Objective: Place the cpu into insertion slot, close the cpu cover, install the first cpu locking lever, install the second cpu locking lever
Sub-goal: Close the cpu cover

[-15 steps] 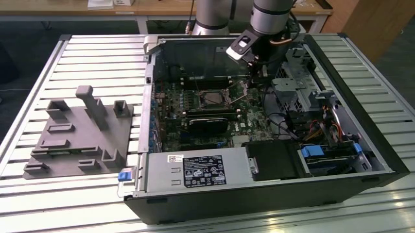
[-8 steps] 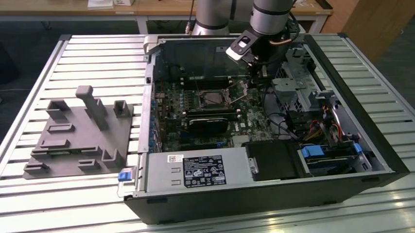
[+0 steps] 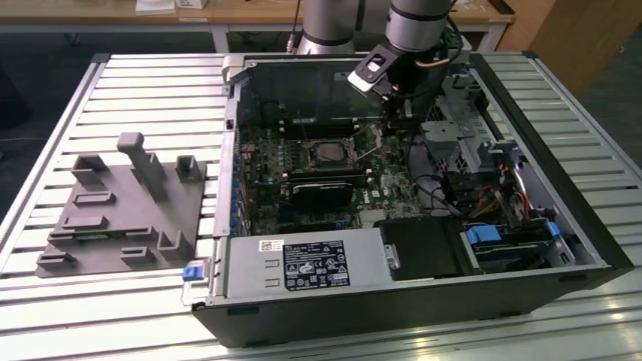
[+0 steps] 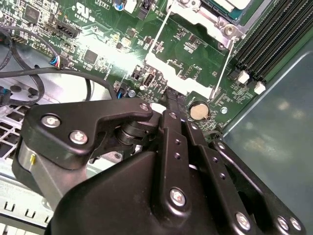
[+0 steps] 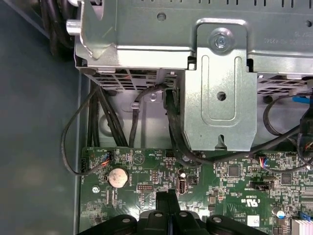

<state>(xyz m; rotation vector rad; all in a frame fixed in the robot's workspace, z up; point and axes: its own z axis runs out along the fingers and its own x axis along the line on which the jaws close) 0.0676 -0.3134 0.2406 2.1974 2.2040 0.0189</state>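
The insertion slot (image 3: 326,153) lies in the middle of the green motherboard inside the open computer case, a silver-rimmed square with a dull grey centre that looks like the cpu. In the second wrist view the silver cpu cover (image 4: 215,20) stands swung open over the board, and its two thin side arms run back to the slot. My gripper (image 3: 393,126) hangs to the exterior view's right of the slot. Its black fingers (image 4: 172,105) are shut together, tips just above the board near a coin battery (image 4: 198,111), and nothing shows between them.
A black card (image 3: 321,188) sits in front of the slot, and a power supply (image 3: 301,265) lines the case's near wall. A metal drive cage (image 5: 215,88) with cables stands to the exterior view's right of the gripper. A grey fixture block (image 3: 120,203) rests on the slatted table at the exterior view's left.
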